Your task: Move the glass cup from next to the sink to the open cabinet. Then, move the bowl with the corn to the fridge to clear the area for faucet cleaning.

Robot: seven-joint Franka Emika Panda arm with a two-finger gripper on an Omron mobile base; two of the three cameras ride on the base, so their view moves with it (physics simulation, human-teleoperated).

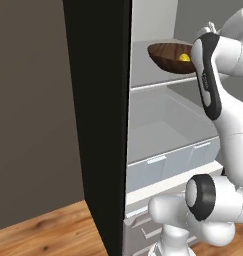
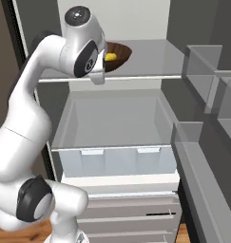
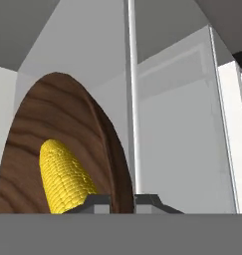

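Two dark fingertips of the end effector (image 3: pixel 122 201) pinched the rim of the bowl (image 3: pixel 62 149), a wide, shallow dark-brown wooden dish with visible grain. It sat over the fridge's (image 1: pixel 98 125) pale grey upper shelf (image 2: pixel 155 59). One bumpy yellow corn (image 3: pixel 62 177) cob lay inside it.

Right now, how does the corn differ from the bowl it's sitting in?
The corn is bright yellow with rows of kernels; the bowl is dark brown wood with visible grain. The corn is a narrow cob, shorter than the bowl is wide; the bowl is round and shallow. The corn lies loose inside; the bowl's rim sits between the end effector's fingertips. Both are at the fridge's upper shelf.
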